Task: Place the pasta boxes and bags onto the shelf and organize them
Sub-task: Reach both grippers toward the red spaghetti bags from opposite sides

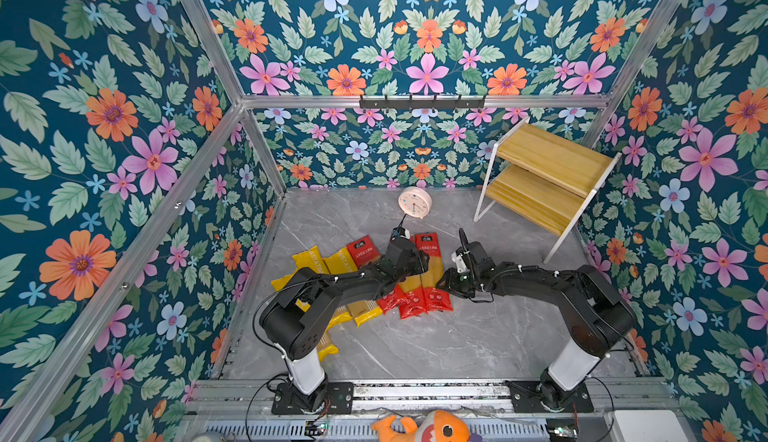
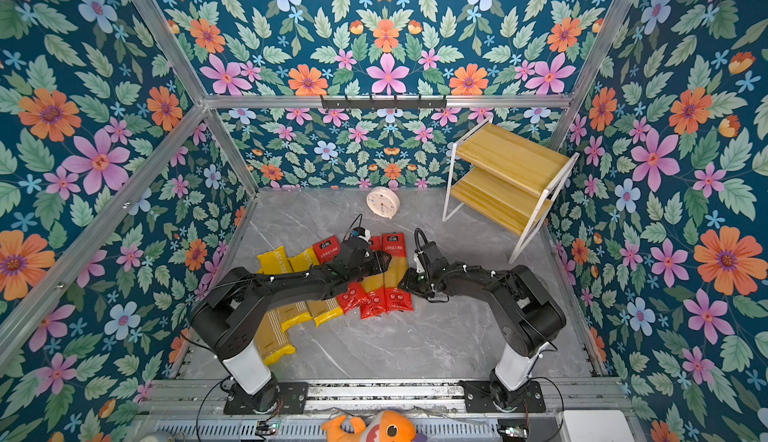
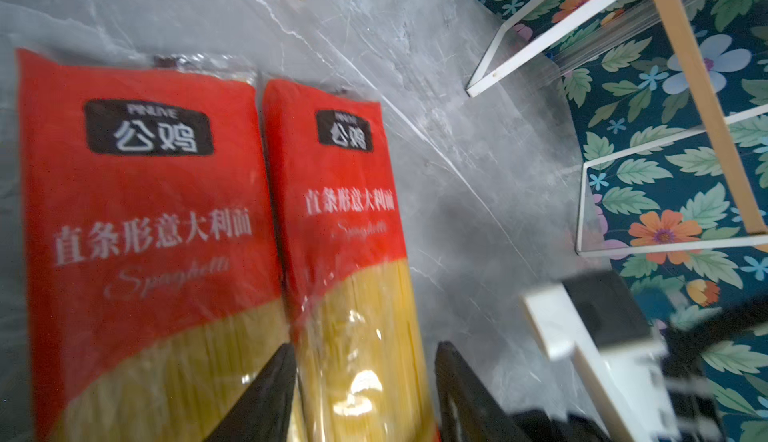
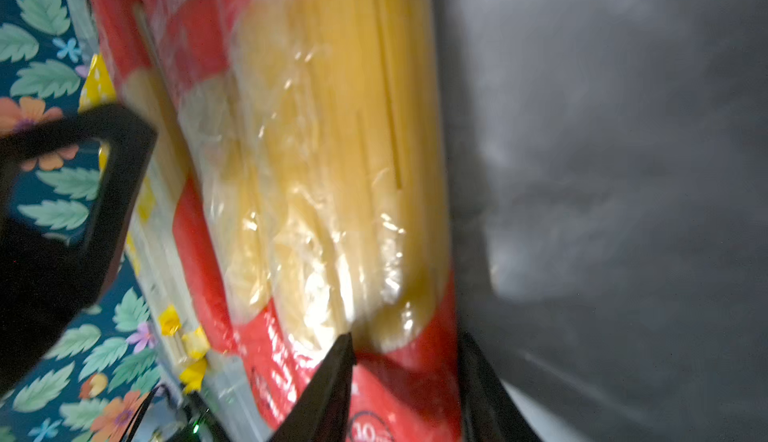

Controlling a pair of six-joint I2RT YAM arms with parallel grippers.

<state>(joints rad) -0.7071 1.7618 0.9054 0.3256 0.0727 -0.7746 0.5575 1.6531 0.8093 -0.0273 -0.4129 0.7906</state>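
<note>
ok so the bit that matters imo: both grippers are on the same packet. The rightmost red packet (image 1: 432, 267) lies flat on the grey marble table (image 1: 478, 336), at the right end of the row of pasta bags, long axis running from the robot's side away toward the back wall (image 1: 415, 149). The left gripper (image 3: 363, 361) straddles it across the clear middle, toward the black-label end, one finger down at the seam with the neighbouring red packet (image 3: 145, 253). The right gripper (image 4: 407, 357) straddles the same packet nearer the robot, where the clear part meets the red end. Both sets of jaws stand partly apart with the packet between them; whether they're actually pinching it or just bracketing it, I can't tell from these shots

The shelf (image 1: 552, 159) sits off to the right and further back, both boards bare, turned at an angle to the packet. So the packet's length doesn't line up with the boards, and my guess is the carry needs a swing to the right plus a turn. The right arm (image 1: 540, 278) is on the shelf's side, so I'd expect it to lead. The yellow PASTATIME packets (image 1: 316, 259) lie further left, partly under the left arm (image 1: 332, 286), nothing on the shelf yet
</note>
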